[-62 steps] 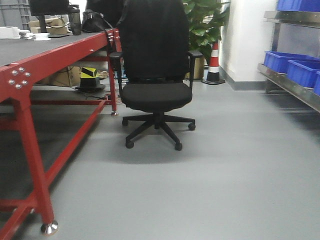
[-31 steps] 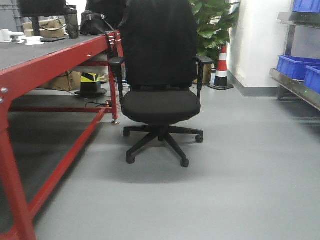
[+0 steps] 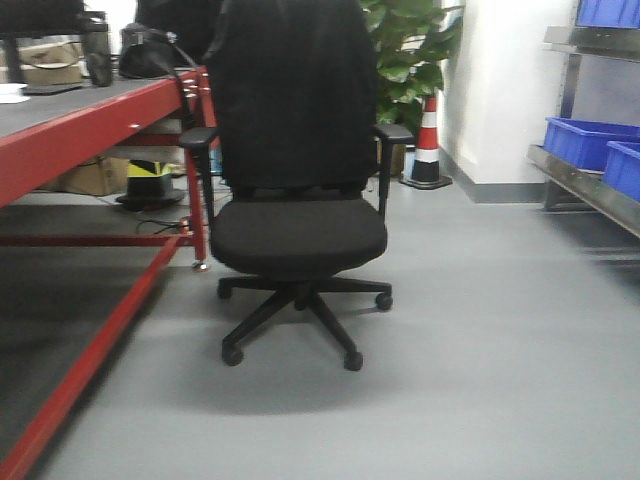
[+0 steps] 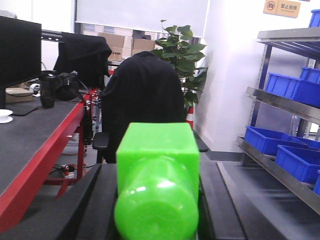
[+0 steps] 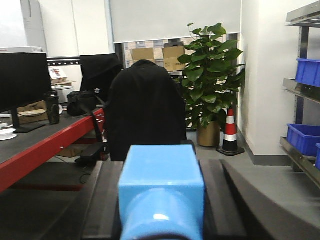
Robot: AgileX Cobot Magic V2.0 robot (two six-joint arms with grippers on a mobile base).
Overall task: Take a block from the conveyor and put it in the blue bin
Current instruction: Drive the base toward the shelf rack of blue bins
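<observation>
The block [image 4: 157, 165] fills the lower centre of the left wrist view, clenched between the dark jaws of the left tool [image 4: 157, 215], while the right tool [image 5: 162, 210] likewise grips a pale blue block [image 5: 162, 175] (not the task's thing). With the pick done and no conveyor in sight, this looks like the carry step. Next, I judge, the base must steer past the black chair [image 3: 295, 180] mid-frame towards the blue bins [image 3: 595, 140] on the shelf [image 3: 575, 175] at the right edge, where the left tool can lower and let go over one.
</observation>
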